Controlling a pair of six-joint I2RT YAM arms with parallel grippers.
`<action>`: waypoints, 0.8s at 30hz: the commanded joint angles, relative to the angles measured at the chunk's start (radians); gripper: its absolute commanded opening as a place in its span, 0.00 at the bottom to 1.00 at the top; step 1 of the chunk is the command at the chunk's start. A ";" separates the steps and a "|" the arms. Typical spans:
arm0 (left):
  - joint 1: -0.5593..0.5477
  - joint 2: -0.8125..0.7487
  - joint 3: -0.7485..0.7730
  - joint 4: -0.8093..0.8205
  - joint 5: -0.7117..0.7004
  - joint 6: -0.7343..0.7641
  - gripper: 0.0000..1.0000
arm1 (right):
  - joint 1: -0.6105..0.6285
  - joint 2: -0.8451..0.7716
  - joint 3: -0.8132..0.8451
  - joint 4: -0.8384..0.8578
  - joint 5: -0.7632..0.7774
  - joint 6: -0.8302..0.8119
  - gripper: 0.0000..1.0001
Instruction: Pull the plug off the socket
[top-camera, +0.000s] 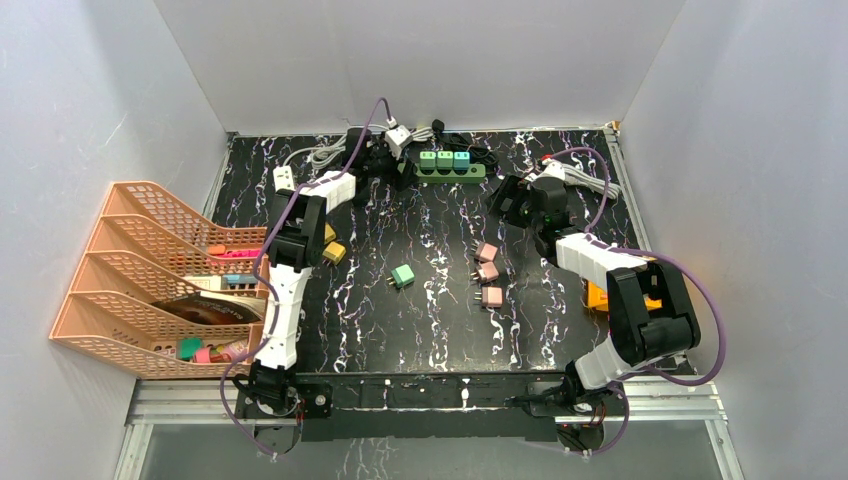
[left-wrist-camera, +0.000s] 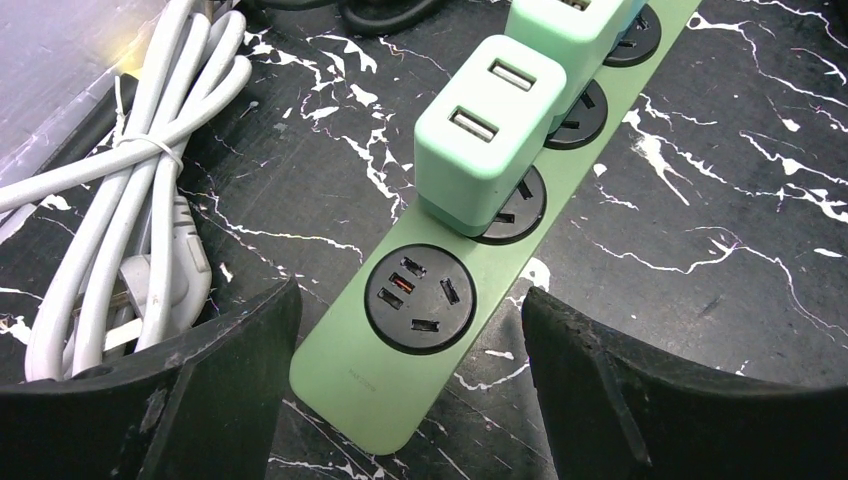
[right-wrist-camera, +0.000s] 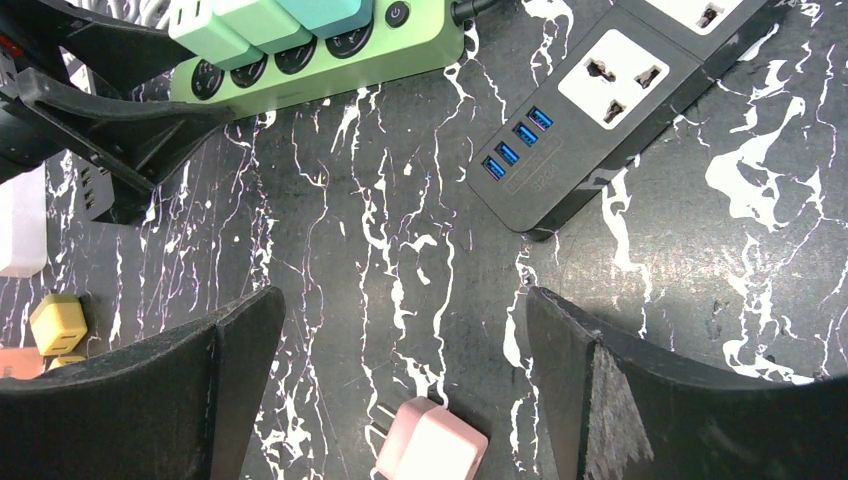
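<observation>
**Top view:** My left gripper (top-camera: 383, 160) reached the left end of the green strip (top-camera: 452, 171) at the far side of the bench (top-camera: 430, 330). Three plugs sat in a row on the strip, and the plug (top-camera: 428, 158) nearest that gripper was my likely target. My right gripper (top-camera: 508, 200) hung near the strip's right end without touching it. Only this view showed the whole row and how far each arm stood from it.

**Left wrist:** The left gripper's jaws stood wide and held nothing. The strip's end (left-wrist-camera: 400, 400) lay between my fingers (left-wrist-camera: 230, 400) and touched neither of them. An empty socket (left-wrist-camera: 420, 298) sat at the centre of the gripper, and the plug (left-wrist-camera: 485, 140) stood one socket further on. If I closed there, I judged I would pinch the strip or only air. The next plug stood close behind the target, so a finger pushed too far could catch both. A white cable (left-wrist-camera: 130, 200) lay just beside my left finger and could snag. Only this view showed the plug pressed down on its socket.

**Right wrist:** The right gripper (right-wrist-camera: 400, 300) was wide open and empty over bare bench. The strip (right-wrist-camera: 400, 40) lay ahead of it and a black strip (right-wrist-camera: 600, 110) lay to the right. A loose pink plug (right-wrist-camera: 430, 450) lay below between the fingers. Nothing was pinning the green strip down, so a straight pull might lift the strip along with the plug. Only this view showed the black strip's sockets and the left gripper (right-wrist-camera: 100, 110) seen from the side.
</observation>
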 joint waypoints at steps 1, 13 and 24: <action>-0.030 -0.010 0.003 -0.124 0.086 0.029 0.78 | 0.007 -0.032 0.035 0.032 0.006 -0.021 0.98; -0.113 -0.012 -0.022 -0.306 0.105 0.142 0.74 | 0.016 -0.035 0.030 0.041 -0.004 -0.023 0.98; -0.111 -0.007 0.001 -0.404 0.133 0.210 0.14 | 0.059 -0.042 0.075 0.032 0.049 -0.051 0.98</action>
